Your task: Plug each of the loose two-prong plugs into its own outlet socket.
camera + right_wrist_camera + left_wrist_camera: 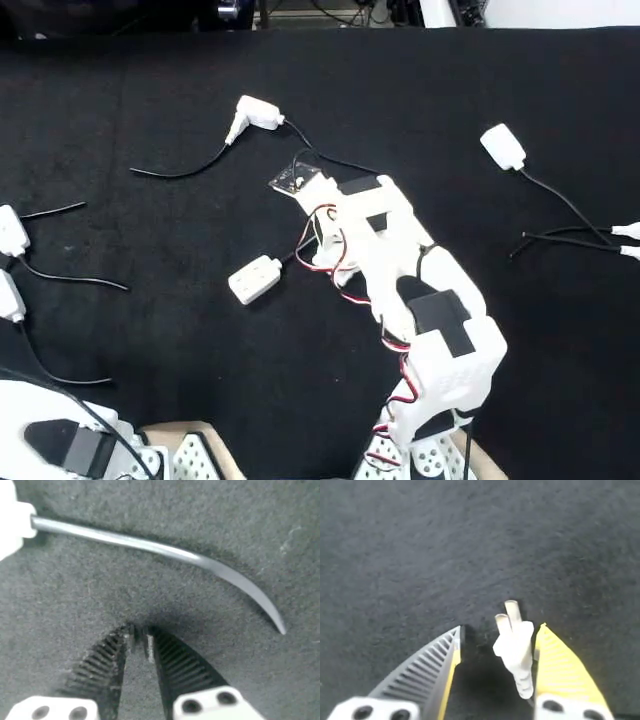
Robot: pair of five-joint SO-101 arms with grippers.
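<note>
Between the spread fingers of the left gripper (pixel 500 627), a small white plug (pixel 515 647) is seen leaning against the yellow finger (pixel 560 670), its two pale prongs (pixel 511 609) pointing out over the black tabletop (pixel 420 540). It is judged light, rigid and smooth enough to slip, so it is best taken across the moulded body behind the prongs, which should be left free. The right gripper (pixel 140 629) is all but closed on nothing, just short of a dark cord (pixel 165 552).
</note>
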